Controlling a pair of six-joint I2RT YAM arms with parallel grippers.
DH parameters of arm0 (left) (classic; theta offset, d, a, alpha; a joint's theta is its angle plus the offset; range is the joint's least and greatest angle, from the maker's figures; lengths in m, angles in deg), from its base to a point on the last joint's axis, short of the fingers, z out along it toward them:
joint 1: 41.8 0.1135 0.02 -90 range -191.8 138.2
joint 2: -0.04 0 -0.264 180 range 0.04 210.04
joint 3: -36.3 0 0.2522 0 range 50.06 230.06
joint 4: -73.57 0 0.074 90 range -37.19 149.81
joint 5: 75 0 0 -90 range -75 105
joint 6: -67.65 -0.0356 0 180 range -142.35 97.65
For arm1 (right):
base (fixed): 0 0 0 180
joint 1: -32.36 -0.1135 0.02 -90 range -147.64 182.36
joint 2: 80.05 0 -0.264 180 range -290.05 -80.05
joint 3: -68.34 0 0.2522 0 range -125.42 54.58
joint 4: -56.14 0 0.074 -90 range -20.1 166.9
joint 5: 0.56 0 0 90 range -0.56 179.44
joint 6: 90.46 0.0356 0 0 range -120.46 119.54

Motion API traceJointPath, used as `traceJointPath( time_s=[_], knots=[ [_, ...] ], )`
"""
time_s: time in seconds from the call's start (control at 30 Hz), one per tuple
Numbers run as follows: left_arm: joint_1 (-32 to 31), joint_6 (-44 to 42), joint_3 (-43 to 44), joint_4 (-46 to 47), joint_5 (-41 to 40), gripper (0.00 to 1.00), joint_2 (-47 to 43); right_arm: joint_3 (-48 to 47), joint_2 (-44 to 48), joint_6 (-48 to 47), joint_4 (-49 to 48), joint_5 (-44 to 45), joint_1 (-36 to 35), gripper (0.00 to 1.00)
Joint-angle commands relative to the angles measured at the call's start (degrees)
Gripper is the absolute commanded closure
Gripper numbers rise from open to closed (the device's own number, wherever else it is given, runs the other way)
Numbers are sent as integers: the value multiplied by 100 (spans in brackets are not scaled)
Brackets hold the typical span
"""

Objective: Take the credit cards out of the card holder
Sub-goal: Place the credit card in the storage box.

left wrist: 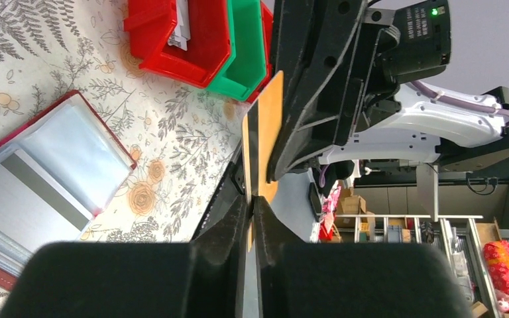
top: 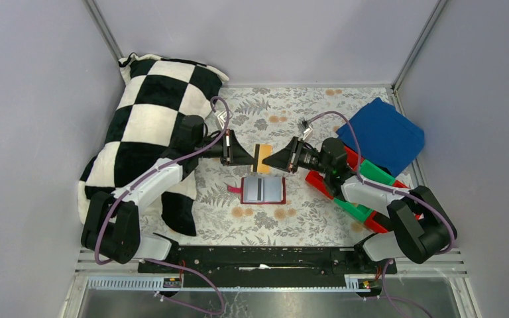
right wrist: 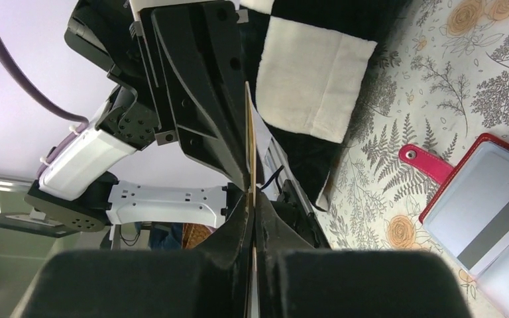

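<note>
- Your left gripper (top: 252,157) is just starting to open at the left edge of an orange-tan card (top: 262,159), just above the middle of the top view. Its wrist view shows both fingers (left wrist: 228,225) slightly apart, with a narrow gap between them.
- Your right gripper (top: 272,161) pinches the same card from the opposite edge. In its wrist view the card (right wrist: 251,142) is edge-on, a thin line running up from between the closed fingers (right wrist: 238,222).
- The card hangs in the air between the two arms, off the table (top: 278,112).
- The card holder (top: 263,190) lies open and flat on the table just below the held card, with its snap tab (top: 233,190) sticking out to the left.
- A grey card (top: 257,190) with a dark stripe sits in the holder under a clear sleeve.
- A checkered pillow (top: 152,126) fills the left of the top view.
- Red bins (top: 321,182) and a green bin (top: 374,172) lie at the right, under the right arm, with a blue item (top: 381,136) above them.
</note>
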Motion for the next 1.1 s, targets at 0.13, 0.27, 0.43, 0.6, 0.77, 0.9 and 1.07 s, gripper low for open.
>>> traceJointPath(
  time_s=[0.13, 0.27, 0.43, 0.6, 0.77, 0.9, 1.07],
  knots=[
    [-10, -993, 453, -1226, -764, 48, -51, -796, 834, -1488, 3147, 1190, 103, 100],
    [-1, -1321, 674, -1874, -1287, 42, -94, -1540, 1513, -2499, 6226, 3038, 584, 100],
    [-6, -1514, 830, -2230, -1777, 42, -119, -2156, 1951, -3126, 8588, 5476, 1128, 100],
    [-6, -1540, 856, -2270, -1930, 42, -138, -2315, 1828, -3025, 9867, 7006, 1489, 100],
    [-6, -1672, 823, -2379, -1911, 42, -10, -2231, 1501, -2680, 10312, 7459, 1737, 100],
    [-6, -1744, 794, -2501, -1788, 42, 161, -2145, 1088, -2408, 10524, 7699, 1862, 100],
    [-2, -1728, 708, -2460, -1721, 42, 175, -1980, 744, -2697, 10128, 7681, 2090, 100]
  ],
)
